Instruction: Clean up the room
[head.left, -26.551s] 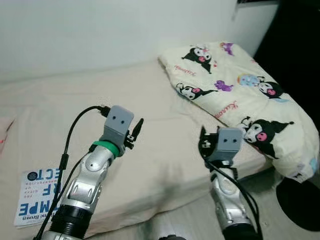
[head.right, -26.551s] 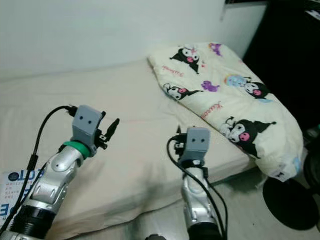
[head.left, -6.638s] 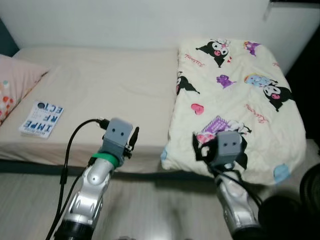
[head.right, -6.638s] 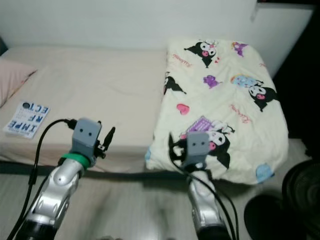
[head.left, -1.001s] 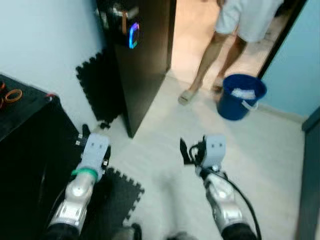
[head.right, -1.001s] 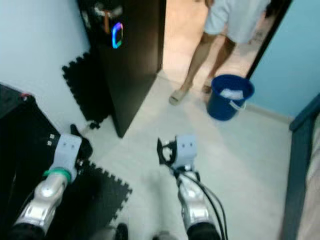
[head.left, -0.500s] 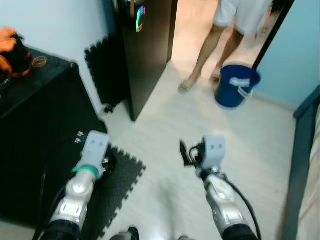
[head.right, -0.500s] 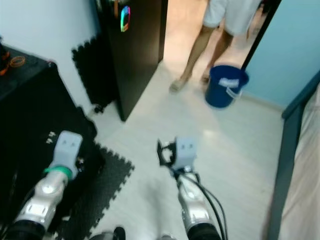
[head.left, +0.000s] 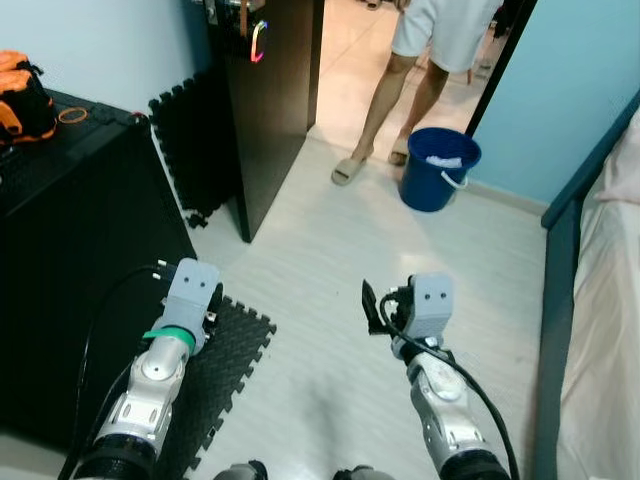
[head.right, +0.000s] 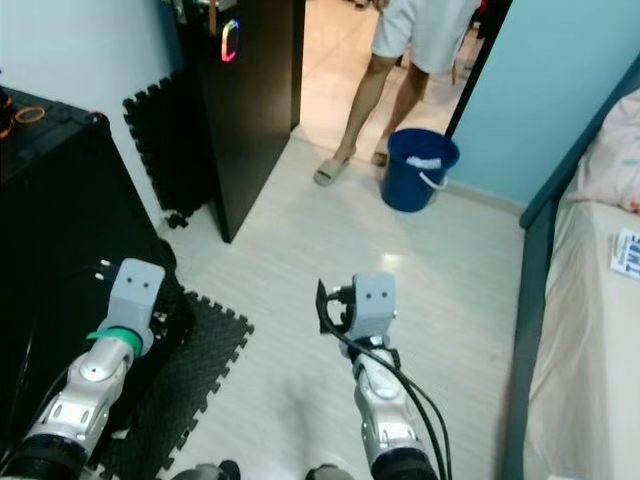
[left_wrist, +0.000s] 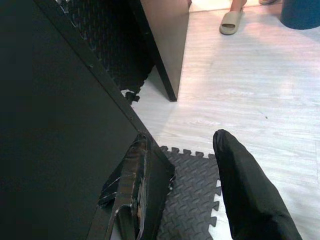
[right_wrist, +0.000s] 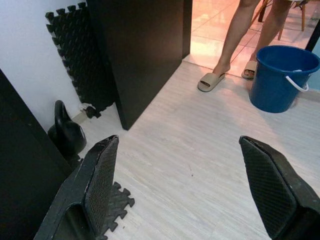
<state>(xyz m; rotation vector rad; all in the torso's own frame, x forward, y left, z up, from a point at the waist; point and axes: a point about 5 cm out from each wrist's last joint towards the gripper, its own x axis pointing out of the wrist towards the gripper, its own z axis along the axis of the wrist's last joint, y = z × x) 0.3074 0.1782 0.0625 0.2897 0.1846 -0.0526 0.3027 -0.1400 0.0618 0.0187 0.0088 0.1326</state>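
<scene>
We count one round dark-blue plastic bucket with a white handle at about one o'clock on the pale wood-grain floor. One person in white shorts stands at twelve o'clock, wearing two beige slippers. We see two black interlocking foam mats: one flat on the floor at seven o'clock, one propped against the wall at eleven o'clock. One black kettlebell sits beside the black desk. On that desk lie one orange-and-black bundle and one orange ring. One white-and-blue book rests on the bed at three o'clock.
</scene>
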